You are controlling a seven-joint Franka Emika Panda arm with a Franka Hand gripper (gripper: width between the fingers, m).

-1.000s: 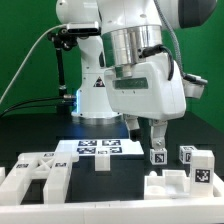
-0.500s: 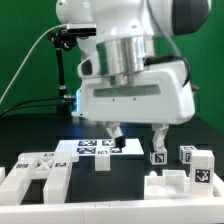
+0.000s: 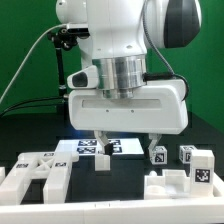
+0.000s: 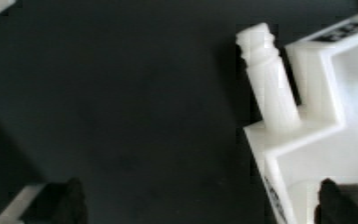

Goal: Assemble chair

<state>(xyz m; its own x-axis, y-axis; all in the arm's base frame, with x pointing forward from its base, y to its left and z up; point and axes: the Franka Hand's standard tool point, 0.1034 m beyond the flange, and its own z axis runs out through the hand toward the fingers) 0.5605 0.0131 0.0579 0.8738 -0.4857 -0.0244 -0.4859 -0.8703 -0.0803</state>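
My gripper hangs open above the black table, with nothing between its fingers. Loose white chair parts lie around it. Notched blocks are at the exterior view's front left and a small block lies just below the near finger. Tagged posts and a tagged block stand at the right, and a notched piece lies front right. In the wrist view a threaded peg juts from a white slab. One dark fingertip is over the slab's edge, and the gripper is over bare table.
The marker board lies flat on the table behind the fingers. The robot's base stands at the back, with a black cable arching at the exterior view's left. A green backdrop surrounds the table.
The hand has turned about its vertical axis, so both fingers now spread across the exterior view. It has also shifted slightly toward that view's left. The jaws stayed open.
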